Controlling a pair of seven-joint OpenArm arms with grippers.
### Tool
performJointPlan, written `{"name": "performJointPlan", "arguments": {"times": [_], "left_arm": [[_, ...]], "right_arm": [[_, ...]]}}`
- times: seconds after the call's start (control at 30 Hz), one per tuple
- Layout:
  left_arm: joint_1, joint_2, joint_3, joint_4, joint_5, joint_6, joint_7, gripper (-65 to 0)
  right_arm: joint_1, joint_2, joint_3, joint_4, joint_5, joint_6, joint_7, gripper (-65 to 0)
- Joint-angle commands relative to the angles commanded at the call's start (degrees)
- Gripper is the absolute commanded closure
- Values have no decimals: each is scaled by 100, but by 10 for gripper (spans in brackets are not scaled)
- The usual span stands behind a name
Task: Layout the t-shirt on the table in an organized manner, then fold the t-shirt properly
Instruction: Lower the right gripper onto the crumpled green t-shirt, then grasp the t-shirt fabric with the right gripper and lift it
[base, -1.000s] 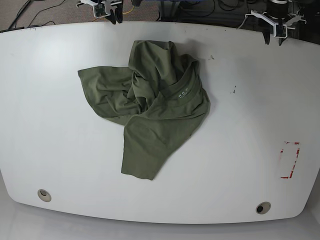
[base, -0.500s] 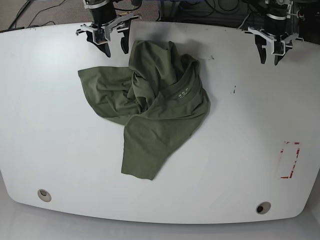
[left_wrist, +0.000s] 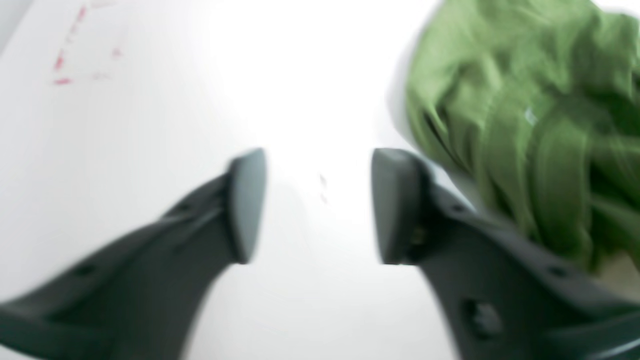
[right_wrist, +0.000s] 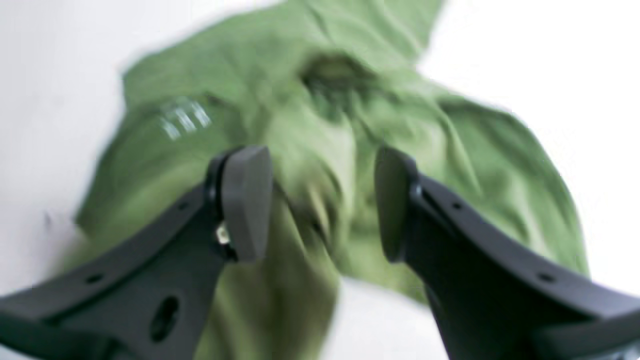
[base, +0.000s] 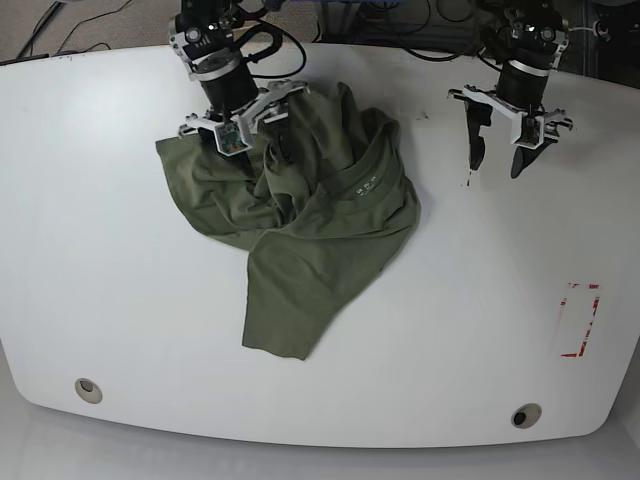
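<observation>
The olive-green t-shirt (base: 310, 225) lies crumpled in a heap on the white table (base: 120, 280), with the pale collar print (base: 362, 187) facing up. My right gripper (base: 262, 150) is open just above the heap's far left part. In the right wrist view its fingers (right_wrist: 245, 200) straddle bunched folds of the t-shirt (right_wrist: 325, 115) without closing on them. My left gripper (base: 497, 158) is open over bare table, to the right of the shirt. The left wrist view shows this gripper (left_wrist: 317, 205) empty, with the t-shirt (left_wrist: 525, 125) off to its right.
A red tape rectangle (base: 580, 320) marks the table's right side and shows blurred in the left wrist view as red tape (left_wrist: 65, 65). Two grommet holes (base: 88, 390) (base: 526, 415) sit near the front edge. Small black marks (base: 467, 181) lie under the left gripper. Cables run behind the table.
Both arms have come forward from the table's back edge. The right gripper now hovers over the shirt's far left folds and the left gripper over bare table. The shirt has not moved.
</observation>
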Motion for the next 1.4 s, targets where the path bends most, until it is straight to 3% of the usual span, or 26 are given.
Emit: {"name": "performJointPlan", "arguments": {"times": [0.17, 0.33, 0.53, 1.07, 1.4], "left_arm": [[-9, -9, 132, 0, 0, 0, 0, -408], [0, -18, 149, 0, 0, 0, 0, -408], [9, -105, 149, 0, 9, 0, 0, -408], [9, -97, 149, 0, 9, 0, 0, -408], [9, -97, 132, -9, 18, 0, 0, -408]], "right_arm": [[747, -9, -492, -35, 9, -53, -712, -323], [1327, -70, -492, -396, 9, -62, -1196, -323], [1662, -141, -62, -1002, 9, -62, -1398, -322], [1802, -334, -44, -1662, 18, -62, -1433, -325], [1934, -316, -44, -1767, 976, -62, -1512, -325]]}}
